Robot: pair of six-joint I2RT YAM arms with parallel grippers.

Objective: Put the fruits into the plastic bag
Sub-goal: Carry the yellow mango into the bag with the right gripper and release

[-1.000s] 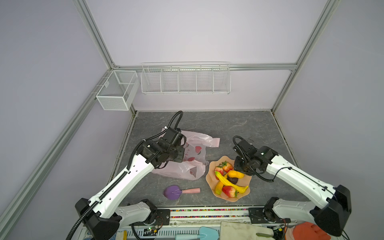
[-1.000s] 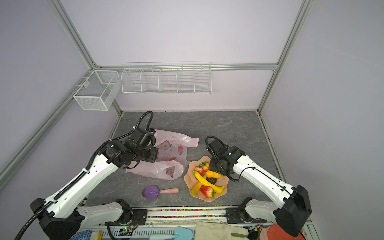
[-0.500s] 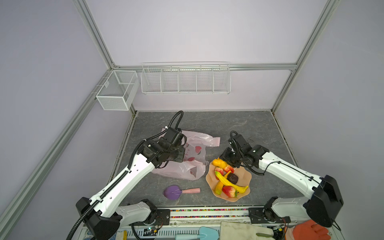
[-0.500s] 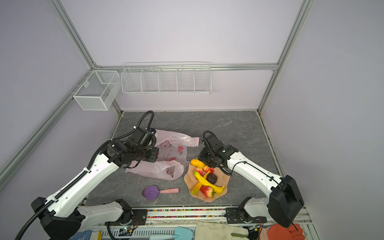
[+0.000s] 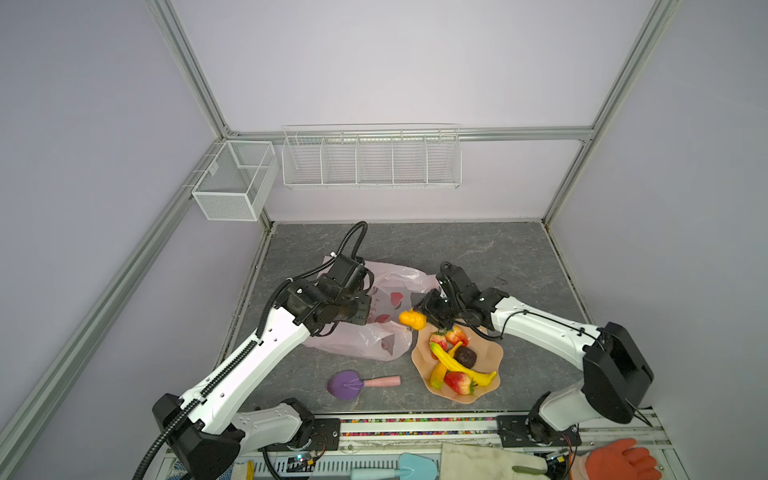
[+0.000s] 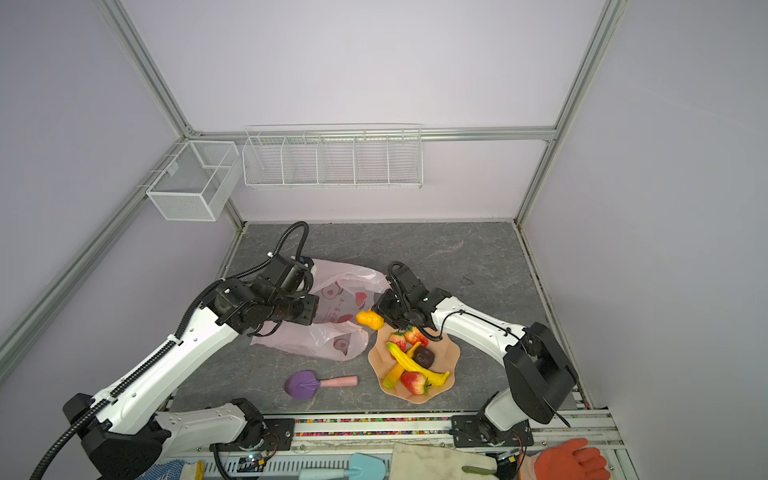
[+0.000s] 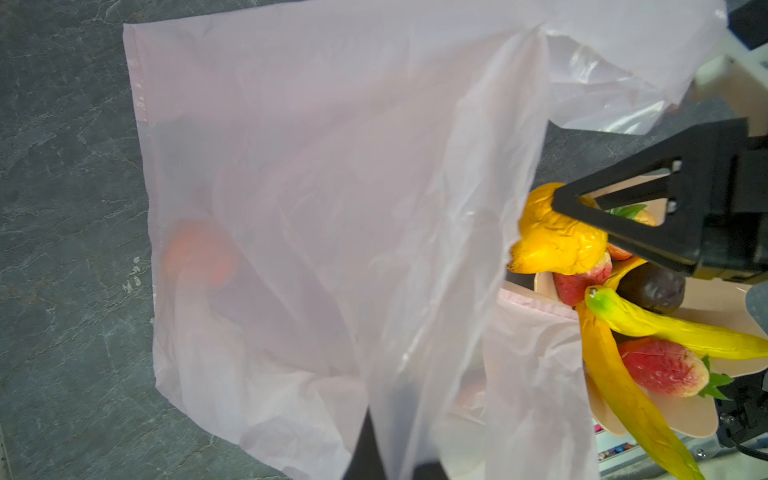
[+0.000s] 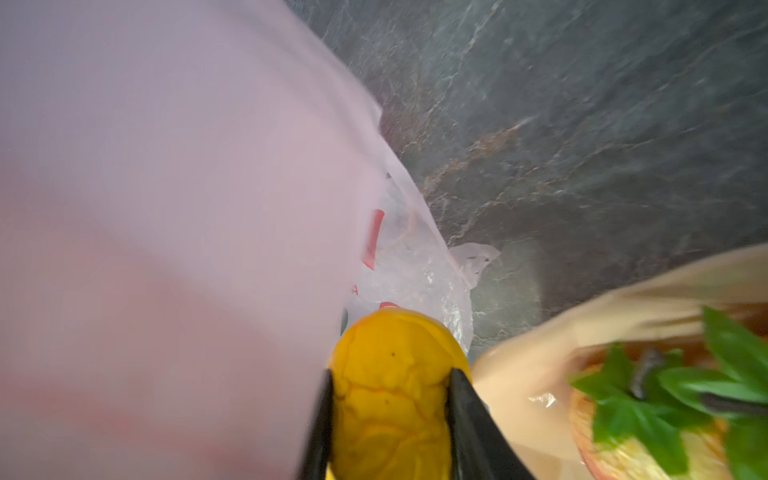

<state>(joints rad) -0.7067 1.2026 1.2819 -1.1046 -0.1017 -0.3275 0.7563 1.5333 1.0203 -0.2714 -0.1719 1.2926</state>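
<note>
The pale pink plastic bag [image 5: 390,291] [image 6: 345,286] lies left of centre on the grey table. My left gripper [image 7: 395,453] is shut on a fold of its upper layer and holds that layer raised. A round orange [image 7: 199,253] shows through the film inside. My right gripper [image 5: 420,318] [image 8: 392,376] is shut on the yellow-orange pear-like piece [image 5: 411,319] [image 6: 369,319] [image 8: 390,399], which hangs between the bag and the peach bowl [image 5: 492,359]. In the bowl lie bananas [image 5: 455,365], strawberries [image 5: 457,382] and a dark piece [image 5: 464,356].
A purple scoop with a pink handle [image 5: 347,384] lies in front of the bag. White wire baskets [image 5: 370,160] hang on the back wall and a mesh box on the left wall. Gloves and a blue scoop lie beyond the front rail.
My right gripper has lifted the yellow-orange piece out of the bowl and carried it left toward the bag. The left arm has stayed in place, holding the bag.
</note>
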